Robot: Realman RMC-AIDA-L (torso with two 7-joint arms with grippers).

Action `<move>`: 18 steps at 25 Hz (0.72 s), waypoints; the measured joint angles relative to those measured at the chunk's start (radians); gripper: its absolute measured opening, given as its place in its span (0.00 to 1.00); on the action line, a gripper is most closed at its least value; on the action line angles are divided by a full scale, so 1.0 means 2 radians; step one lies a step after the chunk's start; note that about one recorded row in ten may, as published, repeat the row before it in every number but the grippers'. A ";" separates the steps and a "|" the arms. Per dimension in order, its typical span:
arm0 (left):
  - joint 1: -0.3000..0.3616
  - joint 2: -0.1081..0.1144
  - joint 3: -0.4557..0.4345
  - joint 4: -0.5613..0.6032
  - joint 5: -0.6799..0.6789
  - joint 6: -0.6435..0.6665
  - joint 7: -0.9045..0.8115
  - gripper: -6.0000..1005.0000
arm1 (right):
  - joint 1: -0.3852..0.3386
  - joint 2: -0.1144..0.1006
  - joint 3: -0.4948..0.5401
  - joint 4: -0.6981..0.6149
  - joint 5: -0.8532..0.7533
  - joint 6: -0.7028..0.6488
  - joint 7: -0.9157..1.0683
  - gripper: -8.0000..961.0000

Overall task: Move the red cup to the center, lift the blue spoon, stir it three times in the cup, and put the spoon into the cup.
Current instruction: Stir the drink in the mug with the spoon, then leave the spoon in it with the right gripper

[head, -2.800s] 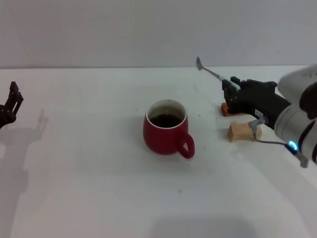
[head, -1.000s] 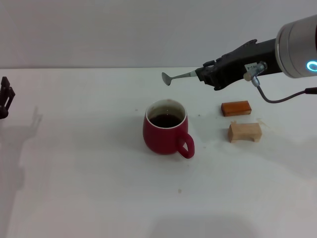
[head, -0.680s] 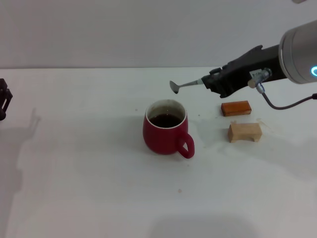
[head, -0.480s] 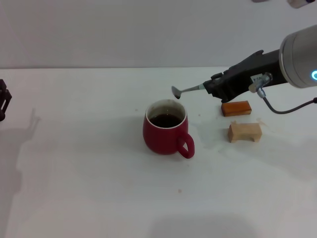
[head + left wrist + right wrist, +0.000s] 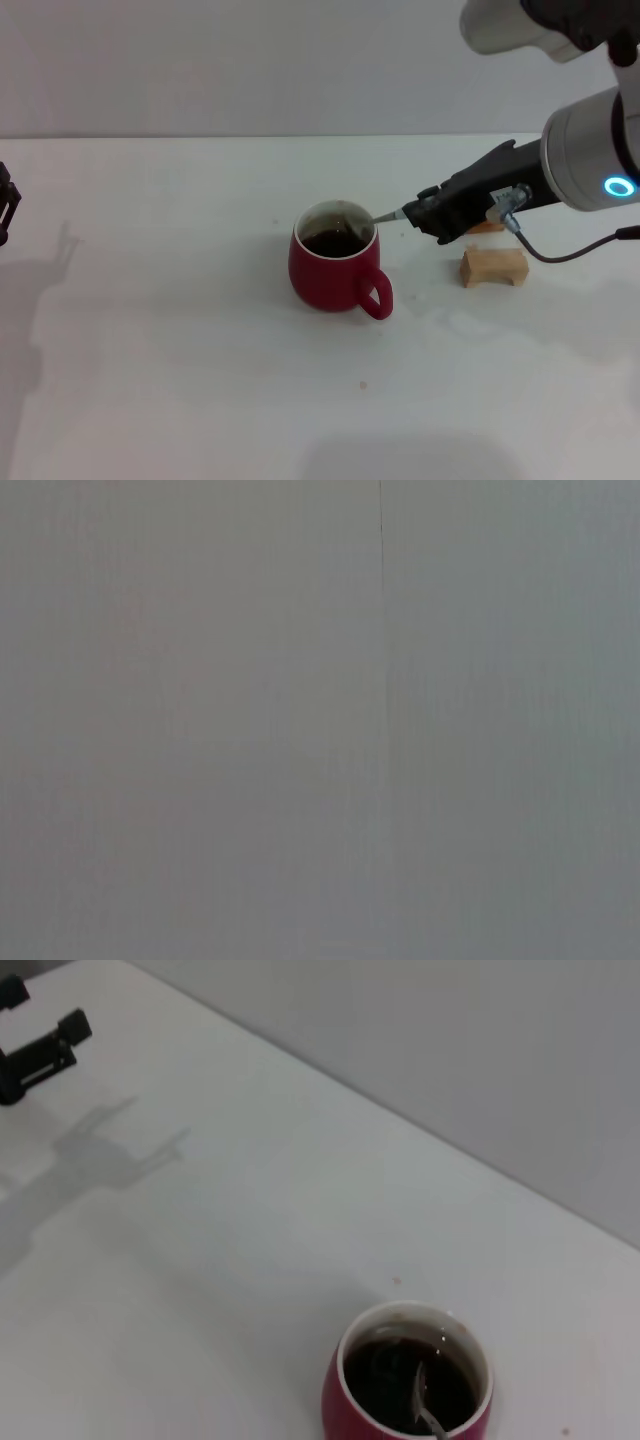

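Note:
The red cup [image 5: 335, 265] stands mid-table with dark liquid inside and its handle toward me; it also shows in the right wrist view [image 5: 412, 1385]. My right gripper [image 5: 424, 214] is just right of the cup's rim, shut on the blue spoon [image 5: 386, 214]. The spoon's pale handle is hidden in the fingers. Its grey stem slants down over the rim, and its bowl sits in the liquid [image 5: 424, 1406]. My left gripper [image 5: 4, 206] is parked at the far left table edge; in the right wrist view [image 5: 42, 1012] it is open and empty.
A light wooden block [image 5: 492, 267] lies right of the cup, under my right arm. An orange-brown block [image 5: 488, 227] behind it is mostly hidden by the gripper. The left wrist view shows only a blank grey wall. A white table [image 5: 200, 380] spreads around.
My right gripper has moved toward the cup with the spoon. The spoon's bowl, above the rim before, is now in the liquid. The cup and left arm have not moved.

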 joint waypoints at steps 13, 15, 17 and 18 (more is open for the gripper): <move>0.001 -0.001 0.000 0.000 0.000 0.000 0.000 0.84 | 0.013 -0.001 -0.007 -0.054 -0.006 -0.033 -0.011 0.14; 0.001 -0.001 0.000 0.000 0.000 0.000 0.000 0.84 | 0.018 -0.001 -0.010 -0.064 -0.006 -0.038 -0.012 0.14; 0.001 -0.001 0.000 0.000 0.000 0.000 0.000 0.84 | 0.023 -0.001 -0.012 -0.074 -0.006 -0.042 -0.013 0.14; 0.000 -0.001 0.000 0.000 0.000 0.000 0.000 0.84 | 0.026 -0.001 -0.012 -0.078 -0.006 -0.044 -0.014 0.14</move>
